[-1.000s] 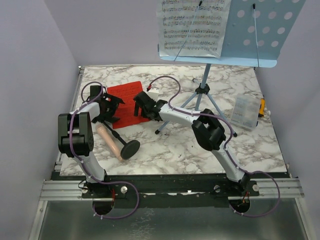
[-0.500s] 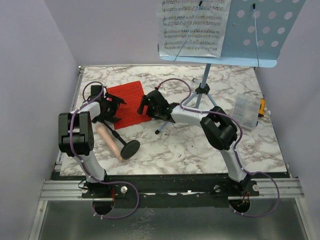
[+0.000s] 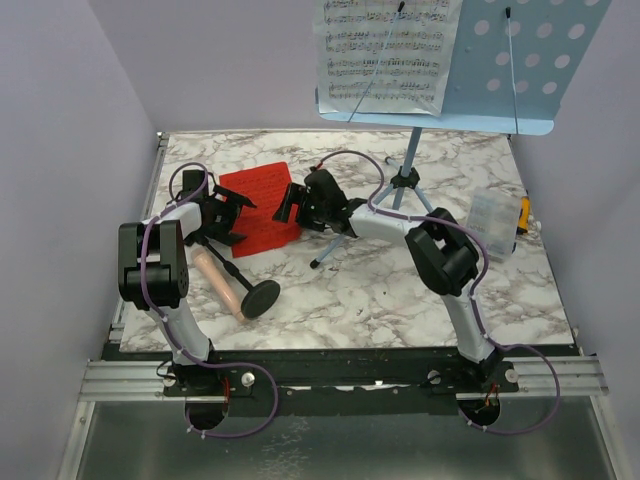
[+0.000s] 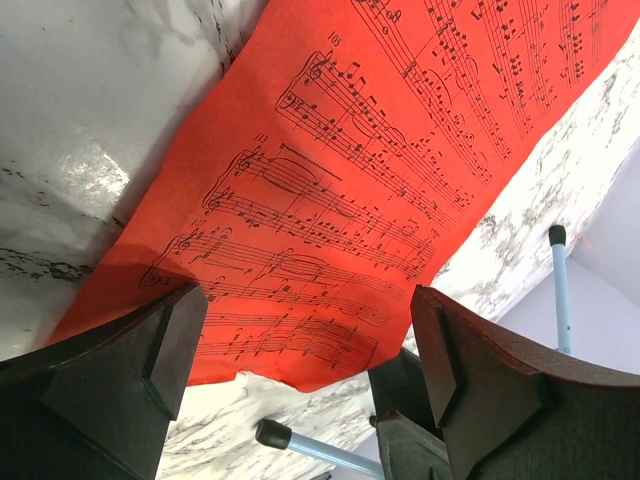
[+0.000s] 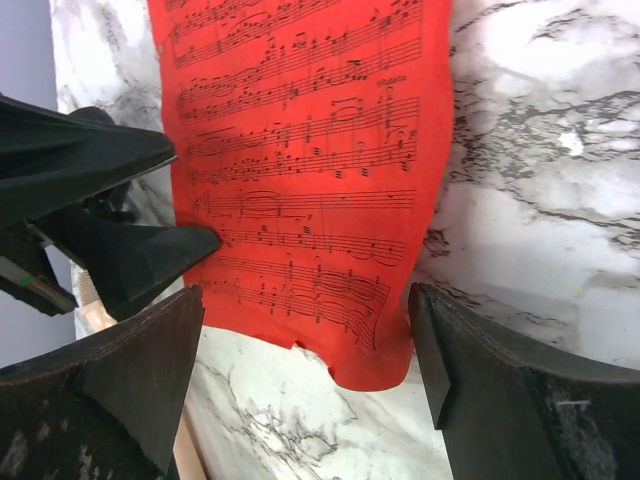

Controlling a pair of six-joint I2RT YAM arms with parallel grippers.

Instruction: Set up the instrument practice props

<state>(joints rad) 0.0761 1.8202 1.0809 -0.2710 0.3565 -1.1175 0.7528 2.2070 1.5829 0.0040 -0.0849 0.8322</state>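
Top external view first, starting at the left side of the counter [image 3: 350, 290]: the pinkish-beige microphone [image 3: 218, 283] lies flat near the left arm. Its black round base [image 3: 261, 298] is tipped over towards the front edge. Just behind it the left claw [image 3: 226, 214] points at the left edge of the red sheet [image 3: 262, 205]. This sheet lies on the marble, left of centre. On the sheet's other side, the right claw [image 3: 289, 207] reaches in from the right, so the two claws face each other across the paper.

From the left wrist camera, the left claw [image 4: 305, 300] has its jaws spread wide, with nothing between them but the printed staves of the red sheet [image 4: 340, 180] below. I can't tell whether the fingertips touch the paper. The right wrist camera shows the same for the right claw [image 5: 305, 295]. Its jaws are apart and bracket the near end of the red sheet [image 5: 310, 150], with the left claw [image 5: 110, 210] visible at the far edge.

Further right, the light blue music stand [image 3: 530, 60] stands upright on its tripod legs [image 3: 400, 195] at the back of the counter. The white sheet music [image 3: 385, 50] rests on the left half of its perforated desk. A small clear box [image 3: 490, 222] lies near the right edge.
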